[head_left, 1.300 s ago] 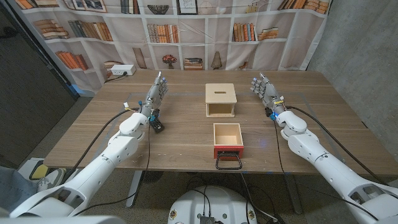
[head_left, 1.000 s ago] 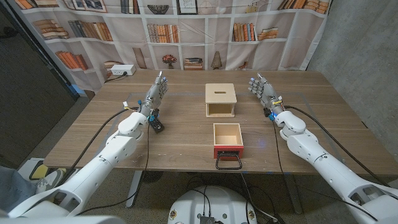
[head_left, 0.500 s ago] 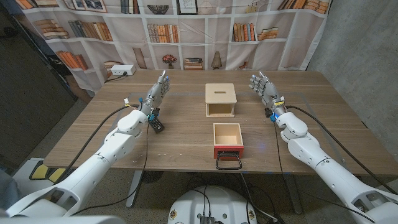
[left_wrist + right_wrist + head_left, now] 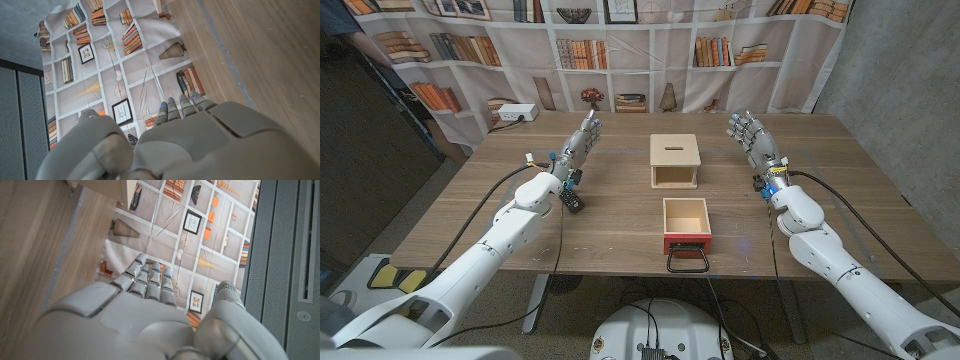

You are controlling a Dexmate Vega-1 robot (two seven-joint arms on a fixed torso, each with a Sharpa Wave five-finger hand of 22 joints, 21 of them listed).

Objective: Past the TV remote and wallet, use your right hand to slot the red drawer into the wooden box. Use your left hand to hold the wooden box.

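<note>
Nearest the robot, the red drawer [image 4: 686, 226] sits at the table's [image 4: 860, 200] front edge, inward of the right hand [image 4: 751, 134] and closer to the body than it. It is an open-topped tray of pale wood with a red front panel and a black loop handle [image 4: 687, 262] facing the robot; its closed back end points straight at the wooden box [image 4: 675, 161]. That box lies farther out, just past the drawer on the same line, a plain light-wood cube with a slot in its top and its open mouth toward the drawer, so the coming push runs directly away from the robot.

The right hand hovers well apart from the drawer, outward and beyond it, fingers spread and holding nothing. The left hand [image 4: 582, 141] is likewise raised with fingers apart and empty, off to the box's left and about level with it. Just behind the left wrist lies a small dark object [image 4: 573, 202], probably the TV remote, though it is too small to be certain.
</note>
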